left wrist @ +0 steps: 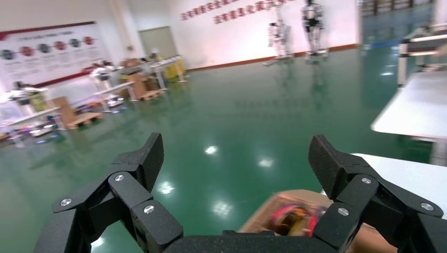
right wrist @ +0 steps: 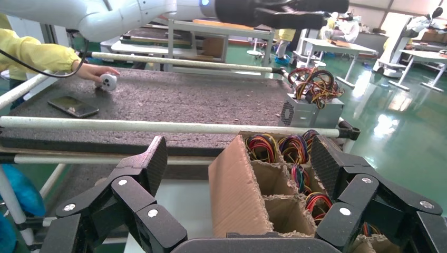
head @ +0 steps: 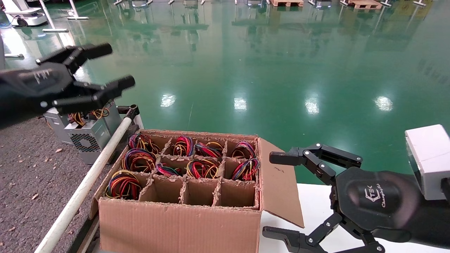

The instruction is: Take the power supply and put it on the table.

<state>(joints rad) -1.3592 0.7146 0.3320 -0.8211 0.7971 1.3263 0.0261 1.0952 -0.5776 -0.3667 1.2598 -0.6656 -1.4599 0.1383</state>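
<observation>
- The left gripper (head: 93, 73) is seen raised at about 10 o'clock in the head view, its fingers (head: 116, 84) spread wide and holding nothing – it hangs above the far corner of the surface.
- In the left wrist view the same gripper (left wrist: 234, 158) is shown with both fingers apart, green floor (left wrist: 232, 116) and part of the cardboard box between them.
- The power supply (head: 86, 131) is found at about 9 o'clock in the head view, standing on the grey speckled surface (head: 28, 168) just inside the white rail (head: 91, 172); its fan grille faces the camera and yellow and orange wires spill from its top. It lies below the left gripper and is not touched by it.
- In the right wrist view the power supply (right wrist: 311, 105) is seen at the far corner of the surface (right wrist: 158, 100), with its loose wires splayed above it.
- A cardboard box (head: 179, 214) with dividers sits at 6 o'clock, beside the rail; coiled wire bundles (head: 123, 184) fill most of its cells, while three cells in the near row are bare.
- The right gripper (head: 276, 195) is placed at about 4 o'clock over a white top (head: 313, 211), just beside the box's open flap – its fingers are released and nothing is grasped.
- In the right wrist view a hand in a yellow sleeve (right wrist: 92, 71) rests on the far side of the surface by a small white object (right wrist: 108, 81), with a phone (right wrist: 74, 105) lying near.
</observation>
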